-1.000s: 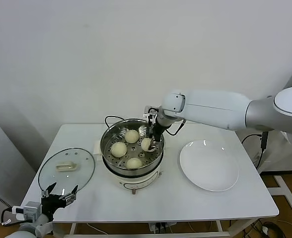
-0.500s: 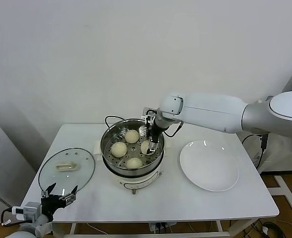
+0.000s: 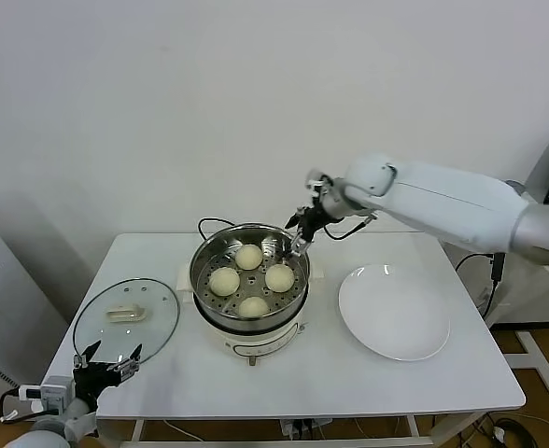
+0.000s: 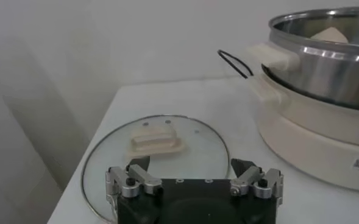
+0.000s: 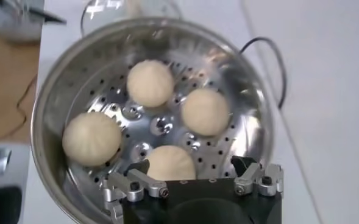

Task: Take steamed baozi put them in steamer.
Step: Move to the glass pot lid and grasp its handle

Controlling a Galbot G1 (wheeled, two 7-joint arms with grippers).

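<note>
Several cream-white steamed baozi sit on the perforated tray inside the steel steamer [image 3: 197, 271]; one baozi [image 3: 279, 276] lies on the tray's right side. My right gripper [image 3: 302, 230] hovers open and empty above the pot's back right rim. In the right wrist view the steamer [image 5: 45, 103] fills the picture, and the nearest baozi [image 5: 170, 163] lies below the spread right gripper [image 5: 190, 165]. My left gripper [image 3: 106, 358] stands open and idle at the table's front left corner, and in the left wrist view it [image 4: 189, 165] is over the lid's edge.
A glass lid [image 3: 125, 317] with a beige handle lies flat to the left of the steamer. To its right rests a white plate [image 3: 394, 311] with nothing on it. The pot's black cord [image 3: 209, 222] loops behind it. A wall rises close behind the table.
The right gripper opened and let go of the baozi on the tray's right side, then rose up and back out of the pot. The left arm stayed put.
</note>
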